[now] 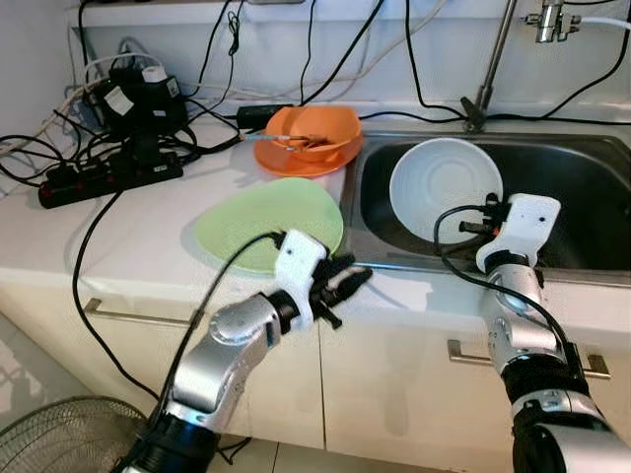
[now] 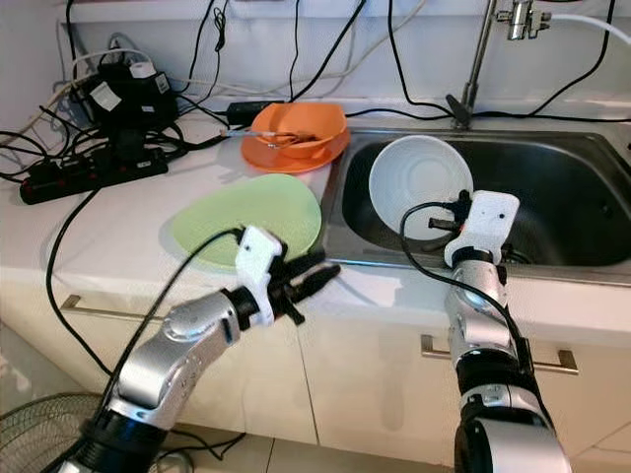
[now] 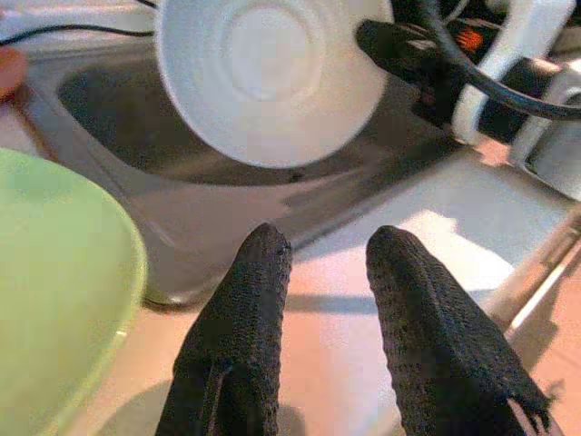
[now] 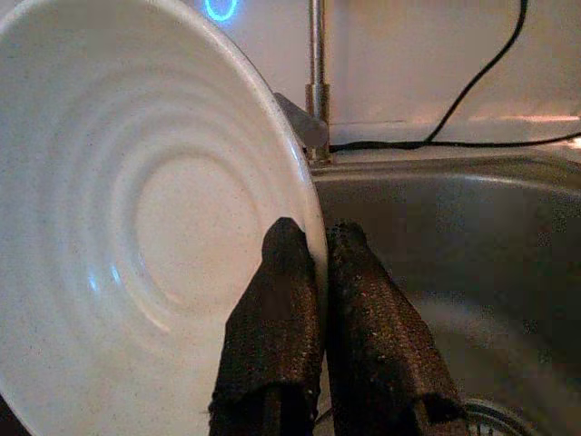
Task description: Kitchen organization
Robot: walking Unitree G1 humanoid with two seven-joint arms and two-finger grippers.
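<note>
Nearest me, both forearms reach out over the white counter edge. My left gripper hovers just past the counter's front lip, beside the near rim of the green plate; its two black fingers stand apart with nothing between them, and the plate's rim shows just beside them in the left wrist view.

My right gripper is out over the steel sink, fingers pinched tight on the rim of the white bowl. One finger lies inside the rim, one outside. Bowl is held tilted up on edge above the basin, its ribbed inside facing toward me.

Behind the green plate, near the sink's left corner: an orange plate carrying an orange bowl, something thin lying across it, cannot tell what.

Far left of counter: a black power strip, adapters and a tangle of black cables. Tap stem rises behind the sink. A fan grille is on the floor at lower left.
</note>
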